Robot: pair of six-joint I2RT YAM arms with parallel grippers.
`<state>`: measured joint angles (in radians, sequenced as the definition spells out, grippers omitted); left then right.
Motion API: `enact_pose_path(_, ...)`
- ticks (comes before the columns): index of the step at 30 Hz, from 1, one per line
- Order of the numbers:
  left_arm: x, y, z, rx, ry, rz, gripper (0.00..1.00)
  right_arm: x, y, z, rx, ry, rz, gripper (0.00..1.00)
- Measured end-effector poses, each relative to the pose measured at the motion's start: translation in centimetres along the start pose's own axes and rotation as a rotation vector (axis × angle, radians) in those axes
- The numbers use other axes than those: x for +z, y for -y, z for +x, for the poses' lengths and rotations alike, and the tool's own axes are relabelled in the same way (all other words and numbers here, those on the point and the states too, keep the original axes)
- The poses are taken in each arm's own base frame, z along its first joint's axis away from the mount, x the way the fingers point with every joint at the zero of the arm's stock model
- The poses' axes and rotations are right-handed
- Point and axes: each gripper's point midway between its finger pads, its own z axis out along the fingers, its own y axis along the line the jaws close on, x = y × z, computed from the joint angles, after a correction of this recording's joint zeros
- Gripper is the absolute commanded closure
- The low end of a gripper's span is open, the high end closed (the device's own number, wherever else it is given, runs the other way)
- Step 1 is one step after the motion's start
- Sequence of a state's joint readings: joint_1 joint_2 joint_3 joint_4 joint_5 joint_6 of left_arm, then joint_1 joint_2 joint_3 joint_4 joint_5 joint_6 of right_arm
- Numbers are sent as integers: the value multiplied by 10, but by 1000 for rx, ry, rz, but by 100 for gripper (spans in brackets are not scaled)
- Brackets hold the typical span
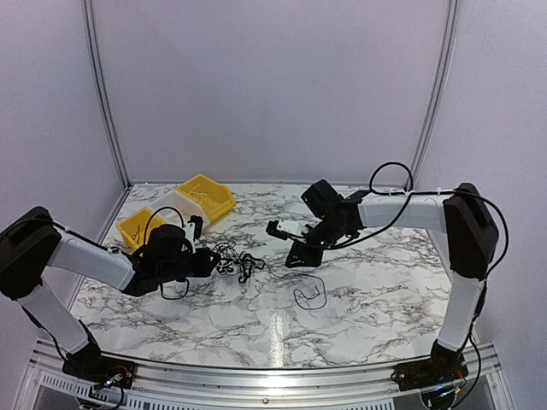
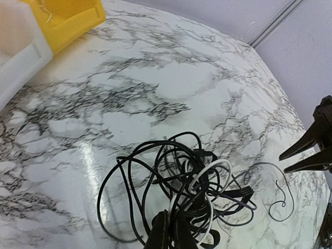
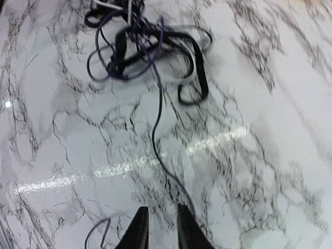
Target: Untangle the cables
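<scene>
Marble-patterned tabletop (image 1: 376,290) filled the booth floor between plain pale walls. The left pincer (image 2: 170,223) was closed tight, its tips buried in the edge of the cables (image 2: 192,187), and seemed to pinch a few strands of them. The right pincer (image 3: 162,215) stood narrowly apart. A single loose strand (image 3: 158,129) ran from the clump to the tip of one finger, though whether it was pinched could not be told. The cables lay in one knotted clump near the white bin (image 1: 175,205), on its side toward the arm bases. The left pincer sat at the clump's edge nearest that bin, and the right pincer was well apart from the bin, beyond the clump. The likely trouble from here was that a pull on the loose strand would drag the whole clump along or draw the knot tighter, since the loops crossed one another many times. The fine strand could also slip out of the narrow pincer, or the left grip could hold the very loop that needed to run free. The white bin showed nothing that could be made out inside. The far yellow bin (image 1: 218,205), touching the white bin's far side, held something thin and wiry, and the near yellow bin (image 1: 128,224), at its other side, held a small dark scrap too small to name.
</scene>
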<state>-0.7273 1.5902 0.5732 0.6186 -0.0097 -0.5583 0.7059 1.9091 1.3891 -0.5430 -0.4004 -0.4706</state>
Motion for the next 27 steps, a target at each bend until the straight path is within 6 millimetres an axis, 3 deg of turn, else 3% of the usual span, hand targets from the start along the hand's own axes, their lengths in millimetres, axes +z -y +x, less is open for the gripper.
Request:
enact_pose_path(3,-6,-24,15,-10,-25,-60,100,-1,1,31,30,-72,4,59)
enact_pose_path(7,-9,-29,27,-10,-54,-65,100,-6,3,36,20,-94,10,48)
enact_pose_path(11,-8,-17,28,-5,-61,-16,100,-18,3,16,-33,-62,27,42)
enact_pose_path(17,-10,15,34,34,-75,105,100,-28,-12,-37,-149,24,43,40)
enact_pose_path(22,-13,38,34,58,-61,197,100,-5,-30,-80,-220,70,5,40)
enact_pose_path(25,-15,44,37,64,-56,227,100,16,-39,-81,-223,56,-42,42)
enact_pose_path(27,-16,47,37,66,-54,239,100,25,-43,-76,-215,39,-65,49)
